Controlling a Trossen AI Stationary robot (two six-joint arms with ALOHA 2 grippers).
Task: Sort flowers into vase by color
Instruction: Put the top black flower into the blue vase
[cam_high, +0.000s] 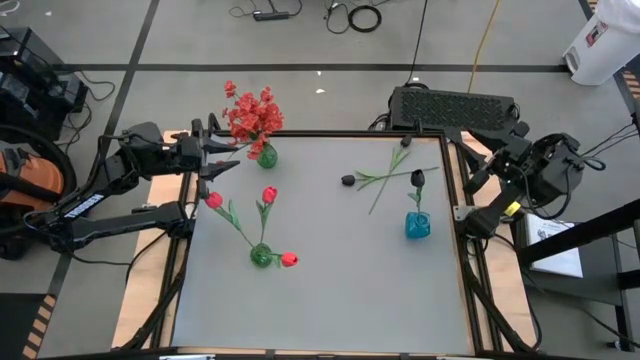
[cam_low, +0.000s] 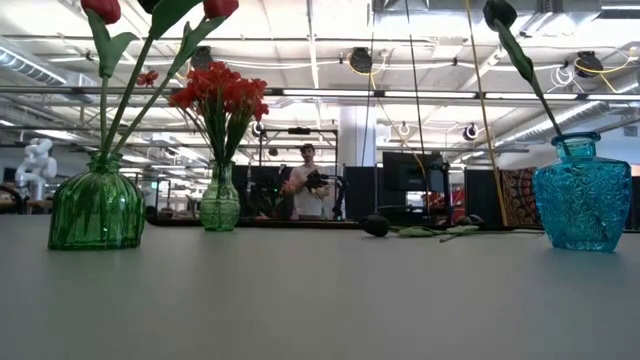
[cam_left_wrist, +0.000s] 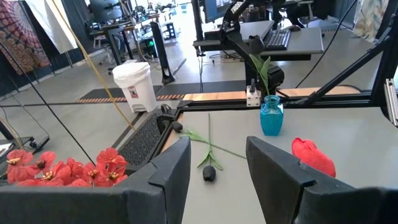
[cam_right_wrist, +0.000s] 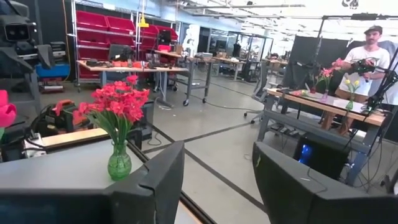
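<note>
Black blooms (cam_high: 381, 178) left lying near the surface's far edge — blue vase (cam_high: 417, 225) next. Both jaws seen parted, empty; left gripper (cam_high: 222, 160), right gripper (cam_high: 470, 185) parked at side edges.

In the high view, two vases (cam_high: 266, 156) (cam_high: 261, 256) stood at the bench's (cam_high: 330, 290) left, a third vase (cam_high: 417, 226) at right, with loose flowers (cam_high: 385, 178) lying above it.

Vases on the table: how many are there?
3. A small green vase of red sprays at the far edge, a green vase with red tulips near the middle-left, and a blue vase holding a black bloom on the right.
</note>
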